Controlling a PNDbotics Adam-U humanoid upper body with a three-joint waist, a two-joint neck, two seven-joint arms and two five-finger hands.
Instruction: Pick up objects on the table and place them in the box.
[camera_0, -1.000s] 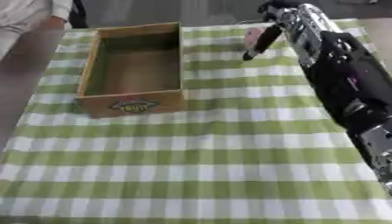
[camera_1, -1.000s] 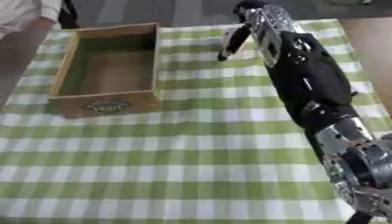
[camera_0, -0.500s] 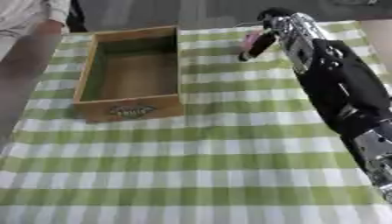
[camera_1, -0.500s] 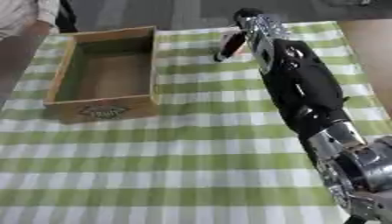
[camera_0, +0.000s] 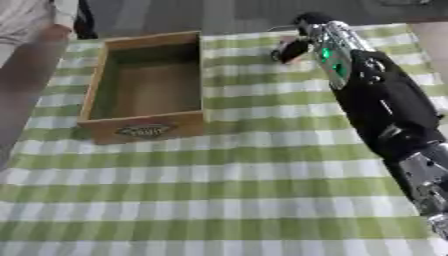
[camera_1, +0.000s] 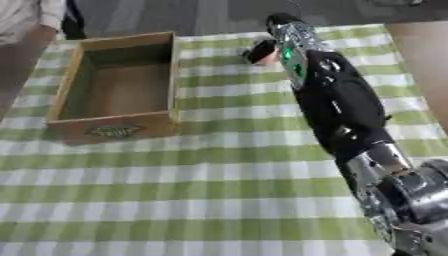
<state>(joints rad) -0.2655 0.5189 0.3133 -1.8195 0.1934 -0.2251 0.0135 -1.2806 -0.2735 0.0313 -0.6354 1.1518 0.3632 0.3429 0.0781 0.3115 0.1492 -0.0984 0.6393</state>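
Wooden box (camera_0: 144, 125): one; right hand (camera_0: 293, 49) holds one pinkish object (camera_0: 286, 42).

- The table (camera_0: 210, 200) is covered by a green-and-white checked cloth (camera_0: 219, 165), which fills most of both views below and to the left of the hand.
- The cloth lies flat, with faint folds running across it near the bottom edge.
- Beyond the cloth's far edge, above the hand, runs a dark grey floor (camera_0: 227, 15).
- To the right of the hand, past the cloth's edge, a brown surface (camera_1: 420, 50) shows in the right eye view.
- Far left of the hand, a bare brown strip (camera_0: 22, 100) runs beside the cloth.
- Light is even and soft, with no hard shadows.
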